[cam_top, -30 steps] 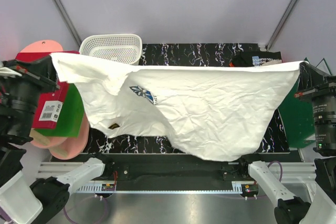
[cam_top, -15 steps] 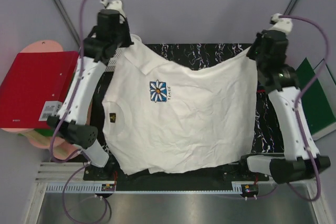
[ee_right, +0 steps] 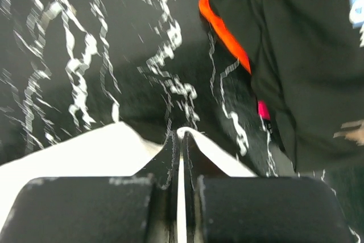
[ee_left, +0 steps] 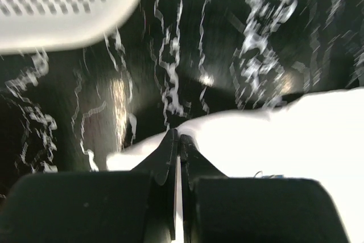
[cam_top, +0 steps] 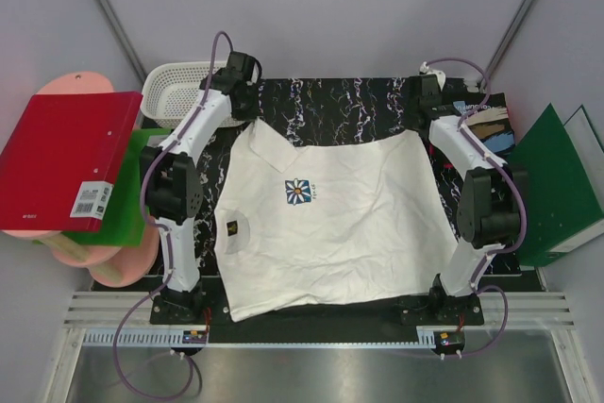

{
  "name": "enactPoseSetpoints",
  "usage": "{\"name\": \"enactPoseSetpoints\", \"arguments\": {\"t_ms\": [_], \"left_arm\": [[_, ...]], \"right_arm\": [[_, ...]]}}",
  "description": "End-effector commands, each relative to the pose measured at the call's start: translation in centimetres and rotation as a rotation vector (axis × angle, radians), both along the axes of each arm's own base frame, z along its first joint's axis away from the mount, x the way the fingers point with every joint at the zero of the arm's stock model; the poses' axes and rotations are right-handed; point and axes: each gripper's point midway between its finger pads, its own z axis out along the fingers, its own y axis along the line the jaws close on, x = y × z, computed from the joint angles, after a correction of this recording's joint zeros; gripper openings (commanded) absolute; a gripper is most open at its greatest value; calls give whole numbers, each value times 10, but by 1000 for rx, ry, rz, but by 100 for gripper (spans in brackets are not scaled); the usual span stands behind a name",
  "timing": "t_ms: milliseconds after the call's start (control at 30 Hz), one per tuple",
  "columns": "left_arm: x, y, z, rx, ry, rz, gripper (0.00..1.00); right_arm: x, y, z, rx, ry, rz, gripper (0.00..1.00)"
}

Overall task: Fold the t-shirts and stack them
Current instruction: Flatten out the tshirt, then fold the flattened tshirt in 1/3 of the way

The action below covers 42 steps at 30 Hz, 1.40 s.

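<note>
Cloth had come partly down. A second before, I held the white t-shirt (cam_top: 330, 224) stretched in the air between my wide-spread arms, sagging in the middle. Half a second before, I was swinging it forward and down. Now it lay spread over the dark marbled tabletop (cam_top: 340, 96), print side up. Its near hem was close to my bases and its far edge, still held up, ran between my two wrists. Some wrinkles crossed the body, and the left side looked less square than the right.

My left claw (cam_top: 247, 112) was clamped on the far left corner of the shirt, just beside the white basket (cam_top: 175, 92). My right claw (cam_top: 421, 120) was clamped on the far right corner. Both wrist views showed the fingers pinched together on white cloth, tips well clear of the tabletop.

The black t-shirt (cam_top: 481, 118) lay at the far right, near my right claw but apart from the white one. A red-orange shirt (ee_right: 224, 29) showed as a strip at its edge — both waiting.

I judged the laying-out still under way and the folding not yet begun, since my claws still held the white shirt's far edge up. The next move, as I read it, called for laying those corners down and letting go — and dragging them carelessly could bunch the cloth.
</note>
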Motion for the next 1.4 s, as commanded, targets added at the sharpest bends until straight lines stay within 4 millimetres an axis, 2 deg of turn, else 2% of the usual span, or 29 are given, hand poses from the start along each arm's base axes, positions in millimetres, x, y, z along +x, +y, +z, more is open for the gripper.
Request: {"name": "enactPoseSetpoints", "arguments": {"t_ms": [0,67,167,233,333,433,467,500,533,567,600,633,767,967,1133,1233,1333,1367], "left_arm": [[37,4,73,-46,-204,42,0],[46,6,95,-61,-249,53,0],[51,12,111,-62,-262,49,0],[52,14,114,-59,-257,39,0],[39,17,109,-71,-220,37,0],[12,18,96,-85,-140,28,0],[-5,20,90,-88,-101,30,0],[-14,19,88,-96,-82,28,0],[-22,21,85,-98,-66,36,0],[-39,24,79,-96,-32,46,0],[-49,21,76,-122,-6,35,0],[-62,22,62,-120,43,41,0],[-99,30,63,-128,92,69,0],[-122,54,69,-117,124,149,0],[-136,62,67,-144,159,182,0],[-148,59,57,-156,210,167,0],[-164,60,41,-147,271,173,0],[-168,60,36,-146,288,170,0]], "right_arm": [[41,2,90,36,-266,-21,0],[43,1,105,32,-297,-22,0],[45,2,133,49,-358,-22,0],[45,3,137,50,-361,-19,0],[39,4,137,59,-330,-11,0],[22,8,132,84,-294,2,0],[15,8,125,92,-269,1,0],[6,7,130,93,-268,2,0],[-3,7,124,93,-237,2,0],[-11,6,117,89,-211,1,0],[-19,4,121,88,-208,0,0],[-29,1,116,74,-176,-8,0],[-59,-6,103,53,-94,-23,0],[-94,-11,69,59,67,-67,0],[-118,-17,35,34,207,-112,0],[-129,-27,12,-10,292,-158,0],[-129,-32,-3,-42,338,-182,0],[-128,-32,-14,-53,372,-183,0]]}}
